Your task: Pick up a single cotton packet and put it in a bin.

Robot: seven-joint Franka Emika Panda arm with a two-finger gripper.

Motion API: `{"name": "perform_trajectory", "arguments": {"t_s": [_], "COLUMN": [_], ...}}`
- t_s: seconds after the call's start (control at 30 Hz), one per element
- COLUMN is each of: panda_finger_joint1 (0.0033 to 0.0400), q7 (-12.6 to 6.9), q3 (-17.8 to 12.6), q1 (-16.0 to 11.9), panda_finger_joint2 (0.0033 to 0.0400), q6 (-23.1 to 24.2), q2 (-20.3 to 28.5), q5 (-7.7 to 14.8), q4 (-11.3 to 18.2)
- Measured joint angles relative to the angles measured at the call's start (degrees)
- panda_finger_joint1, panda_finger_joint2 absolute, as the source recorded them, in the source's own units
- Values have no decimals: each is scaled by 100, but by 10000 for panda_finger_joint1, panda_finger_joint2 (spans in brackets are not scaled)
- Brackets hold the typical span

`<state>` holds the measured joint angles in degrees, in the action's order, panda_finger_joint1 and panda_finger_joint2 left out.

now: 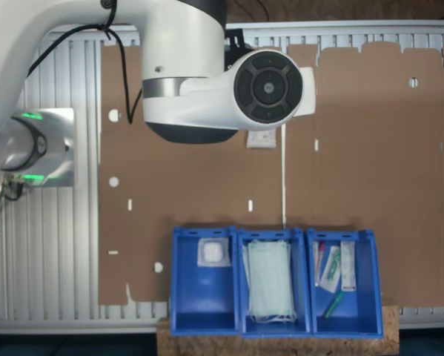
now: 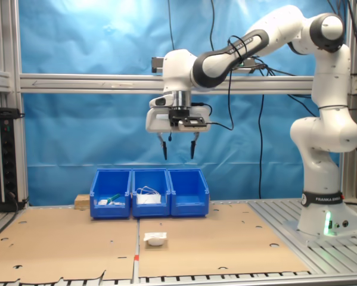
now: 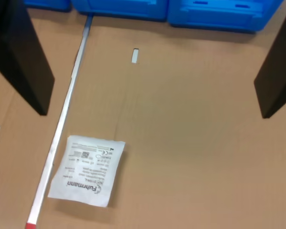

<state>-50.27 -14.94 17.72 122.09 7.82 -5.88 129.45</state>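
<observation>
The cotton packet (image 2: 155,239) is a small flat white packet with black print, lying on the brown cardboard in front of the bins. It is plain in the wrist view (image 3: 88,170), and the arm half covers the packet (image 1: 261,139) in the first exterior view. My gripper (image 2: 178,156) hangs open high above the table with nothing between its dark fingers (image 3: 19,57); it is above and slightly off to one side of the packet. The bin (image 1: 184,300) holding a small white packet is at the first exterior view's left and is the row's end bin (image 2: 189,202) at the second exterior view's right.
Two more blue bins stand in the same row: the middle one (image 1: 305,297) holds pale green masks, and the end one (image 1: 370,304) holds tubes and syringes. The cardboard sheet (image 2: 226,238) has holes and a seam with a metal strip (image 3: 66,119) running beside the packet. The arm's base (image 2: 324,208) stands on the table's edge.
</observation>
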Motion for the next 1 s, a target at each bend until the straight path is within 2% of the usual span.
{"name": "perform_trajectory", "arguments": {"t_s": [0.43, 1.0], "panda_finger_joint1": [400, 400], "q7": [0, 0], "q3": [100, 109], "q1": [4, 4], "panda_finger_joint2": [400, 400], "q6": [224, 398], "q2": [-73, -219], "q5": [0, 0], "q4": [355, 391]}}
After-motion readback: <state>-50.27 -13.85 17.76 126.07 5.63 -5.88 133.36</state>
